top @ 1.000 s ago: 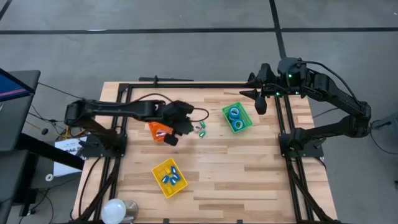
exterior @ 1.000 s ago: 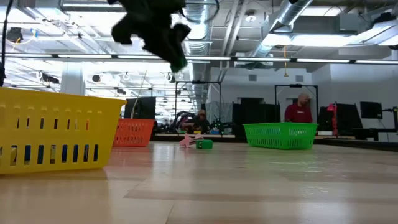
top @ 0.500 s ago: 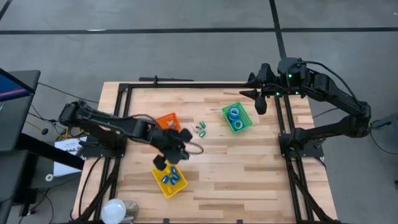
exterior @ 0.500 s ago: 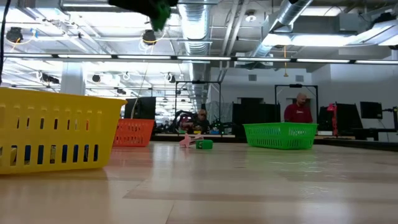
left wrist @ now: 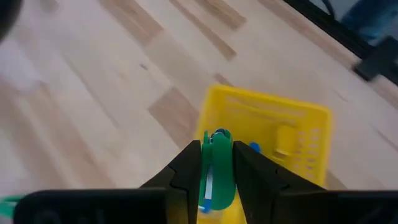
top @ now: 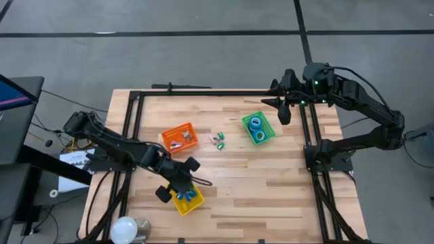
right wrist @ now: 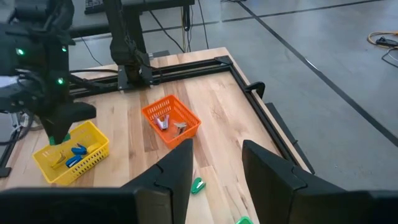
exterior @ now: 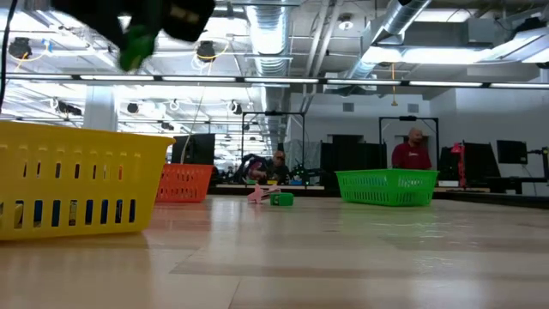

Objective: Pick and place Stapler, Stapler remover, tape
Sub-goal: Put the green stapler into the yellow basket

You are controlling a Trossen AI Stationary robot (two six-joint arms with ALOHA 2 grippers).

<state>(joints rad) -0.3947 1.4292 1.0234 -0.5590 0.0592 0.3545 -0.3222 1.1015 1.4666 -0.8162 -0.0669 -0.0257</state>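
- The desk (top: 230, 179) is a pale wooden top with a dark frame along its edges; in the high view it fills the middle of the picture.
- The right arm waits at about 2 o'clock on the desk, its right gripper (top: 283, 112) hanging over the far right edge; the right wrist view shows its two fingers (right wrist: 176, 174) standing apart with nothing between them.
- The left arm reaches in from 9 o'clock toward the near edge — its left gripper (top: 178, 192) is above the yellow bin (top: 175, 202).
- In the left wrist view the left gripper (left wrist: 216, 163) is closed on a small green stapler (left wrist: 217, 171), which is held upright between the fingers, directly above the yellow bin (left wrist: 305, 118).
- The yellow bin sits at about 7 o'clock and holds small blue pieces (top: 192, 197).
- The green bin (top: 268, 125) sits at about 1 o'clock and holds the tape (top: 255, 123) — round blue rolls with pale centres.
- The orange bin (top: 178, 137) sits at about 10 o'clock, with small pale items (top: 182, 135) inside that are too small to name.
- A few tiny green pieces (top: 218, 140) lie on the bare desk between the orange bin and the green bin, touching neither.
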